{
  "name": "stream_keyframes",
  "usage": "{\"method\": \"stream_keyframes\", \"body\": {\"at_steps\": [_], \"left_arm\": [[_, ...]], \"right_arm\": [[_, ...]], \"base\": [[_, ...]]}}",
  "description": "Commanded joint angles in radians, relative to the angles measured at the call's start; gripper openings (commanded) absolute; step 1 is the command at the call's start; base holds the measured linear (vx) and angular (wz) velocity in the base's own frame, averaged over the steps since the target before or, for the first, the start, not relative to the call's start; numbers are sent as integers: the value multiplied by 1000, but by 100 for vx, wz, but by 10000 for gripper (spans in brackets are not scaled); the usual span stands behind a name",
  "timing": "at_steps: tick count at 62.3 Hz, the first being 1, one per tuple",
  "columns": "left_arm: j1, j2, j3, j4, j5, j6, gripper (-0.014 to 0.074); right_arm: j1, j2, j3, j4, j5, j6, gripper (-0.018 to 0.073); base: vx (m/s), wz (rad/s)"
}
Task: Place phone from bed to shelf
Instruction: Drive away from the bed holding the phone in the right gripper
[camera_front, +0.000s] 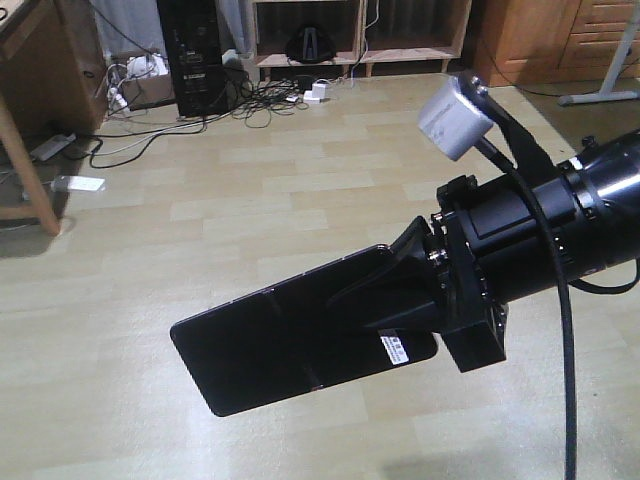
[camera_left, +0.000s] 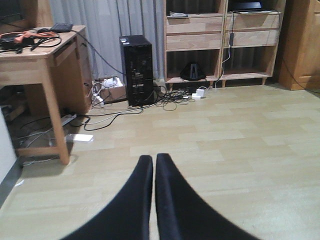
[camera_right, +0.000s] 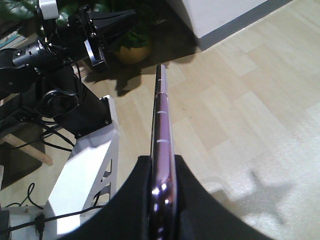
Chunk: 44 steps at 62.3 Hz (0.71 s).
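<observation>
Phone: the black slab (camera_front: 290, 340) is held in the air over the pale wood floor (camera_left: 240, 135), seam and white sticker facing the front camera, well apart from the shelf.
Right claw: (camera_front: 372, 300) pinches the phone's sticker end, its pinkish rim squeezed between both fingers.
Left claw: (camera_left: 153, 162) is pressed together and holds nothing.
Shelf: pale planks (camera_left: 195, 25) stand at the far wall.
Around: a black computer tower (camera_left: 136, 70) and tangled cables (camera_left: 165, 97) lie beside the shelf foot, with a wooden bench (camera_left: 37, 60) farther left.
</observation>
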<state>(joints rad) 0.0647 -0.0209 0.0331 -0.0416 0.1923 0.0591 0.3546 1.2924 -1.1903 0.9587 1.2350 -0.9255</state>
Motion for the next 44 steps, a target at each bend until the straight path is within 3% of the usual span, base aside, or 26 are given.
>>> {"method": "stream_keyframes", "body": {"at_steps": [1,44], "left_arm": [[1,-7,6,-9,-74,0,1],[1,-7,6,-9,-74,0,1]], "right_arm": [[-2,-31,-28,79,52,-3,-2],[-2,-31,-28,79,52,-3,-2]], "base": [[38,-12],[40,-18]]}}
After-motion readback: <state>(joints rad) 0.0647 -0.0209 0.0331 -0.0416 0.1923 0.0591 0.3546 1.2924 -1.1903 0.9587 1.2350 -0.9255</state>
